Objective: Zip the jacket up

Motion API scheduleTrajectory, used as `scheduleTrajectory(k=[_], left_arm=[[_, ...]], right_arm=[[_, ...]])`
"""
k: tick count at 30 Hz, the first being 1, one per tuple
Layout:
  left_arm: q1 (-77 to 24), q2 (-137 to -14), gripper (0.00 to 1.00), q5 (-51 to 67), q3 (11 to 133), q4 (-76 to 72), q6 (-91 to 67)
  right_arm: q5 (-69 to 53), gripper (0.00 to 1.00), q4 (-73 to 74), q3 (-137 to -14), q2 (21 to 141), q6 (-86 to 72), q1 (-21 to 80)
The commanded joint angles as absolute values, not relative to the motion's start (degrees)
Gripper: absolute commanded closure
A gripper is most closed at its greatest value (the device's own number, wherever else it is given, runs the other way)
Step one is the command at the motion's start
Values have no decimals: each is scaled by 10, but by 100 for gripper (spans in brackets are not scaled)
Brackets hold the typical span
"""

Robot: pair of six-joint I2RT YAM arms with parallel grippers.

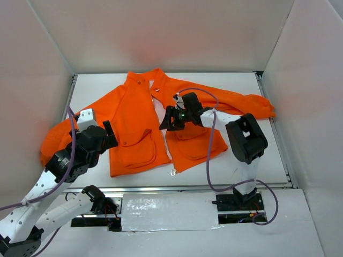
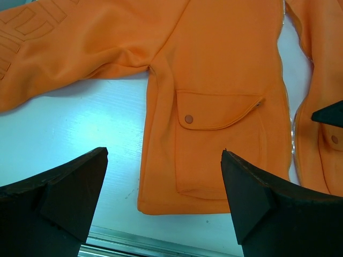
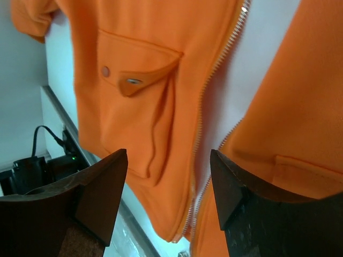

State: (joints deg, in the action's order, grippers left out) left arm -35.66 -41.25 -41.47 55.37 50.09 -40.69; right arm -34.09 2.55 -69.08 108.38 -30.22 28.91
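Mid-surface [image 1: 268,155], flat, front up: jacket [image 1: 136,123], zipper [image 3: 206,101] unjoined, gap between panels; right hand [image 1: 168,121] above gap, fingers spread, empty; left hand [image 1: 109,135] by near-left hem, likewise spread, empty; approach step, judged, next needing hem ends aligned, slider seated.

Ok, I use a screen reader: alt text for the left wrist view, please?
An unzipped orange jacket lies flat on a white table, its flapped, snap-buttoned pocket centred. The left pincer's open dark fingers frame the bottom edge.
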Motion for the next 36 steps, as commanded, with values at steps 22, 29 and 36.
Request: scheduleTrajectory(k=[22, 29, 36], left_arm=[[-352, -402, 1, -390, 557, 475, -386], [-352, -397, 1, -387, 556, 473, -384], [-352, -403, 1, -366, 557, 469, -383]], right_arm=[[-353, 43, -127, -540, 1097, -394, 339], [-370, 65, -173, -497, 1069, -410, 338], [-385, 100, -191, -496, 1053, -426, 339]])
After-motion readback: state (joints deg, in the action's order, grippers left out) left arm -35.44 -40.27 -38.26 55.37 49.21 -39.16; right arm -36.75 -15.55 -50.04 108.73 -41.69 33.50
